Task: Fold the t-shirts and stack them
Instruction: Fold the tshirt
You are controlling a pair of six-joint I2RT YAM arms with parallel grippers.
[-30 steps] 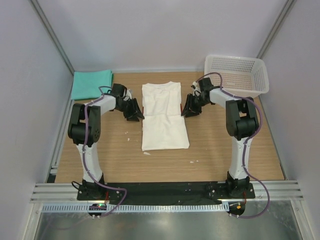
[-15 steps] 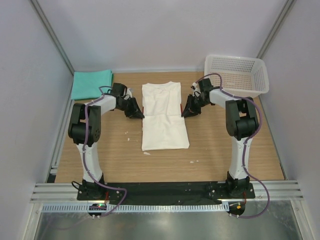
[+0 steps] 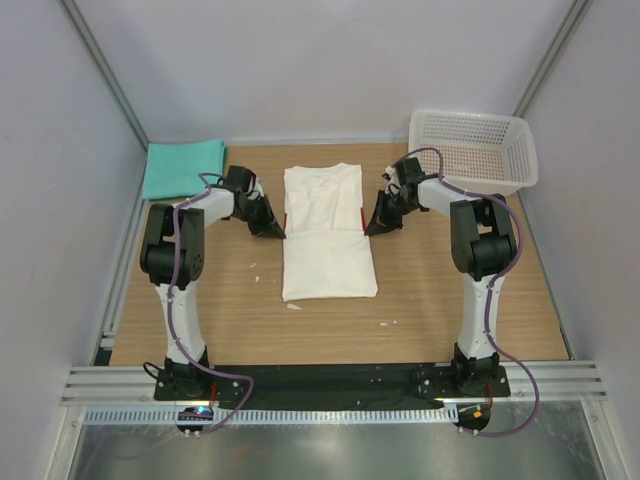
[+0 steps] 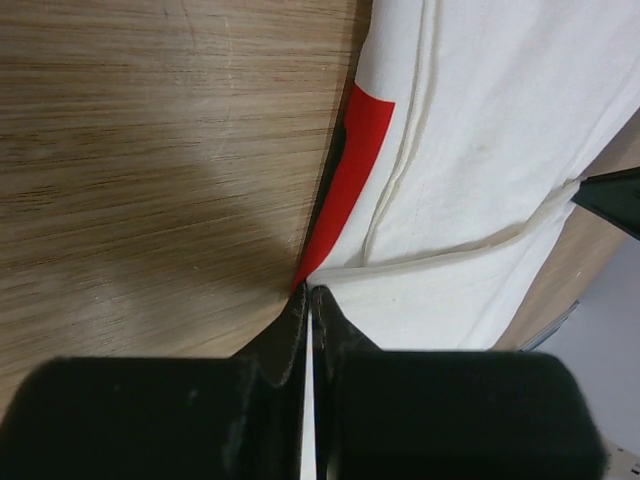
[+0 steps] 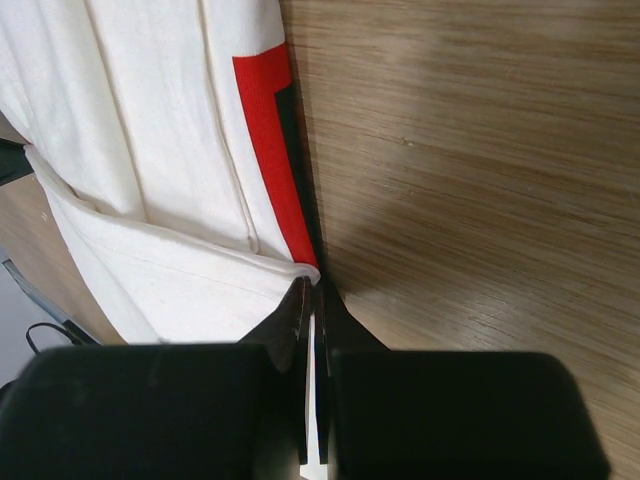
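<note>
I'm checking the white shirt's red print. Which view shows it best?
The right wrist view: the red print runs as a long strip along the white shirt's folded edge. The left wrist view shows a shorter strip; the top view only thin slivers at the shirt's sides.

— What's different from a second ago?

— Both pairs of fingers stood apart then. The left fingers (image 4: 285,335) have come together, and a thin sliver of the white shirt (image 3: 322,235) is now pinched between their tips.

— And the other side?

— Same there. The right fingers (image 5: 283,325) have shut too, with the shirt's opposite edge caught between them, just ahead of where the red strip (image 5: 270,150) ends.

— Did they travel?

— Barely. Each pair was already at the cloth's edge and closed there.
</note>
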